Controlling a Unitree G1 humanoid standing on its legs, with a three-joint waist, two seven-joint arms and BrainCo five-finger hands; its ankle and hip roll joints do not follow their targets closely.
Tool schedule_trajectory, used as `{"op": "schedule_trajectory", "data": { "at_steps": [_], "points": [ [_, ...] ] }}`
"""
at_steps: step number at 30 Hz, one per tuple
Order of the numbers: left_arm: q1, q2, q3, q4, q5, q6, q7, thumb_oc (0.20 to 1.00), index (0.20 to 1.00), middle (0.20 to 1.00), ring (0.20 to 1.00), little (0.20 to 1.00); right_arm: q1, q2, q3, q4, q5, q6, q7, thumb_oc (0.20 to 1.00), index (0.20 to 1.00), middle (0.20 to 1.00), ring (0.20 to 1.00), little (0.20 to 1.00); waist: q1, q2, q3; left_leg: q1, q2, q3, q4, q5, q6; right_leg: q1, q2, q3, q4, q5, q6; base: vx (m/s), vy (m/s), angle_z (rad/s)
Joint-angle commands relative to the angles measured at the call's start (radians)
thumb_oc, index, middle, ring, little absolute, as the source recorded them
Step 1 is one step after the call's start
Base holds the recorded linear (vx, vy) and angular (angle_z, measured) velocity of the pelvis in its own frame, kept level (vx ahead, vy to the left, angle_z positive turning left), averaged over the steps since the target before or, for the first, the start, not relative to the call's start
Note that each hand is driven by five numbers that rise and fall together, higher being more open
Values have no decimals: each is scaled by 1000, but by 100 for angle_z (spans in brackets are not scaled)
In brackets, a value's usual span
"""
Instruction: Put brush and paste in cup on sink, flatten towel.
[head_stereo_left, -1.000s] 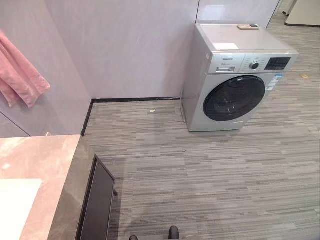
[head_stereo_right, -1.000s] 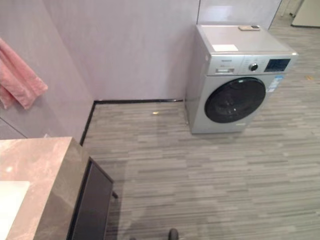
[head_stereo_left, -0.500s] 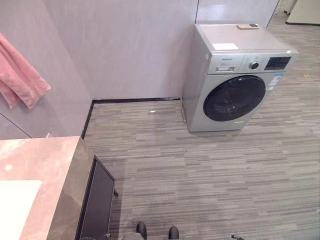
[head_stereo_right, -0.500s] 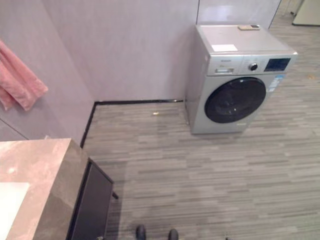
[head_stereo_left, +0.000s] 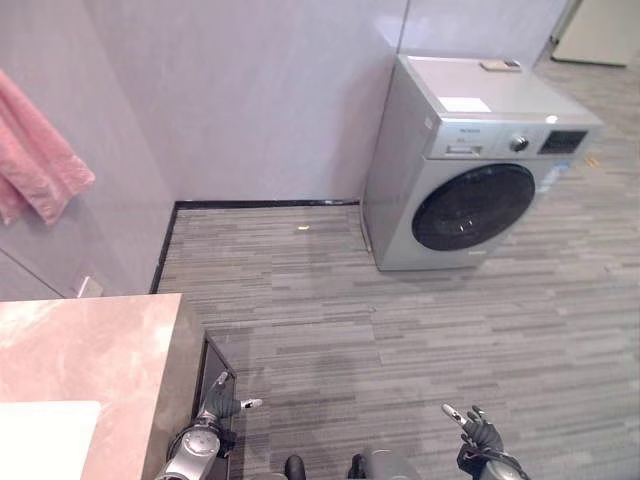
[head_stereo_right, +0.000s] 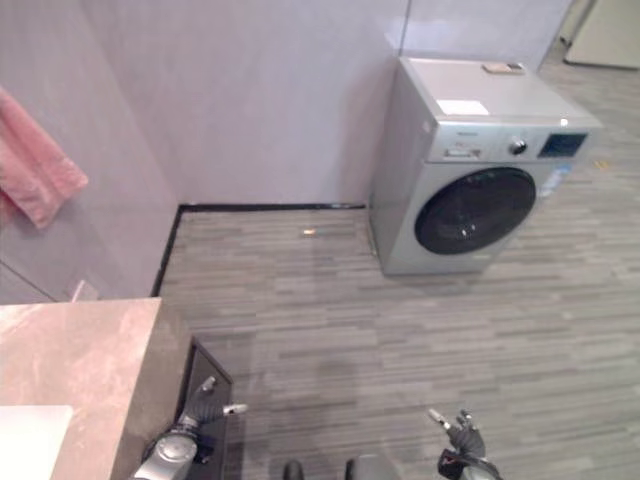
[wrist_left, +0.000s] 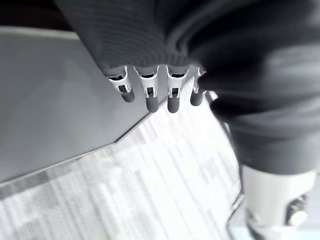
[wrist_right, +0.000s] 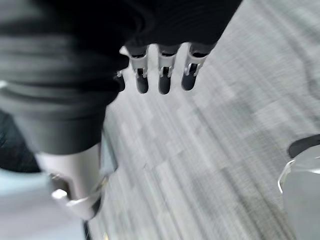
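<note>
A pink towel (head_stereo_left: 42, 150) hangs bunched on the wall at the far left. Below it lies the pink marble sink counter (head_stereo_left: 95, 345), with the corner of a white basin (head_stereo_left: 45, 438) at the lower left. My left hand (head_stereo_left: 215, 398) is low beside the counter's dark cabinet side, fingers (wrist_left: 150, 95) straight and holding nothing. My right hand (head_stereo_left: 476, 430) hovers over the floor at the lower right, its fingers (wrist_right: 162, 77) relaxed and empty.
A silver washing machine (head_stereo_left: 478, 165) with a dark round door stands against the back wall at the right, a small flat object (head_stereo_left: 499, 65) on its top. Grey striped flooring (head_stereo_left: 400, 320) spreads between it and the counter.
The camera has tilted and shifted a little. Both hands have risen into view at the bottom edge, left by the cabinet and right over the floor.
</note>
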Motion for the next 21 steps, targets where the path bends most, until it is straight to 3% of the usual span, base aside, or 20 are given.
{"op": "schedule_trajectory", "data": {
  "at_steps": [1, 4, 7, 9, 12, 13, 14, 15, 16, 18, 20, 21],
  "points": [
    [-14, 19, 44, 23, -38, -44, 20, 1000, 1000, 1000, 1000, 1000, -9, -45, 34, -27, -23, -43, -27, 1000, 1000, 1000, 1000, 1000, -23, 15, 0, 14, -1, -26, 63, -37, -75, 50, 36, -38, -323, 190, -8, 335, -66, 14],
    [-36, -1, 30, 47, -27, -47, 20, 1000, 1000, 1000, 1000, 1000, -13, -51, 62, -24, -89, -25, -39, 1000, 1000, 1000, 1000, 1000, -39, 9, -1, 74, -3, -58, 48, -65, -97, 0, 18, -31, -504, 277, 13, 378, -103, 8],
    [-46, -29, 5, 67, -12, -44, 21, 1000, 1000, 1000, 1000, 1000, 9, -60, 63, -21, -158, -2, -43, 1000, 1000, 1000, 1000, 1000, -45, 8, -5, 132, 12, -91, 44, -78, -118, -36, -2, -79, -582, 334, 32, 419, -155, 43],
    [-59, -38, -34, 100, 41, -40, 22, 1000, 1000, 1000, 1000, 1000, 37, -77, 63, -17, -188, 5, -44, 1000, 1000, 1000, 1000, 1000, -64, 13, -18, 167, 29, -126, 77, -86, -135, -36, 14, -47, -539, 340, 26, 466, -177, 50],
    [-64, -29, -76, 105, 130, -35, 28, 1000, 1000, 1000, 1000, 1000, 35, -83, 71, 18, -189, 2, -40, 1000, 1000, 1000, 1000, 1000, -69, 26, -36, 158, 42, -120, 171, -66, -158, -2, 40, -64, -527, 325, 3, 369, -133, 63],
    [-60, -15, -97, 85, 165, -28, 15, 1000, 1000, 1000, 1000, 1000, 30, -94, 74, 92, -190, 11, -36, 1000, 1000, 1000, 1000, 1000, -58, 33, -43, 97, 51, -100, 363, 42, -192, 59, 57, -95, -540, 306, -25, 379, -176, 6],
    [-64, -6, -104, 90, 173, -29, 11, 1000, 1000, 1000, 1000, 1000, 32, -102, 70, 139, -189, 15, -36, 1000, 1000, 1000, 1000, 1000, -52, 30, -42, 48, 64, -88, 468, 118, -212, 99, 61, -98, -559, 296, -43, 454, -244, -19],
    [-72, -1, -111, 90, 182, -29, 10, 1000, 1000, 1000, 1000, 1000, 29, -110, 70, 164, -192, 18, -36, 1000, 1000, 1000, 1000, 1000, -47, 24, -34, -7, 83, -61, 571, 155, -227, 129, 56, -101, -572, 287, -59, 299, -245, -2],
    [-86, 14, -114, 65, 189, -32, 11, 1000, 1000, 1000, 1000, 1000, 26, -127, 73, 184, -212, 24, -41, 1000, 1000, 1000, 1000, 1000, -33, 11, -20, -60, 116, -16, 659, 174, -233, 158, 46, -110, -581, 269, -80, 259, -252, 0],
    [-101, 19, -110, 47, 181, -30, 14, 1000, 1000, 1000, 1000, 1000, 22, -135, 77, 208, -223, 36, -49, 1000, 1000, 1000, 1000, 1000, -2, -4, -6, -131, 157, 44, 681, 182, -230, 220, 43, -126, -608, 236, -92, 247, -197, 7],
    [-115, 13, -103, 57, 180, -29, 22, 1000, 1000, 1000, 1000, 1000, 19, -143, 67, 240, -235, 40, -52, 1000, 1000, 1000, 1000, 1000, 26, -1, 7, -214, 165, 80, 646, 137, -227, 274, 42, -138, -642, 220, -88, 262, -119, 11],
    [-120, 11, -100, 62, 181, -30, 28, 1000, 1000, 1000, 1000, 1000, 23, -151, 41, 255, -218, 38, -64, 1000, 1000, 1000, 1000, 1000, 27, 3, 2, -258, 206, 158, 518, 138, -223, 301, 40, -172, -660, 208, -78, 272, -88, 13]
  ]
}}
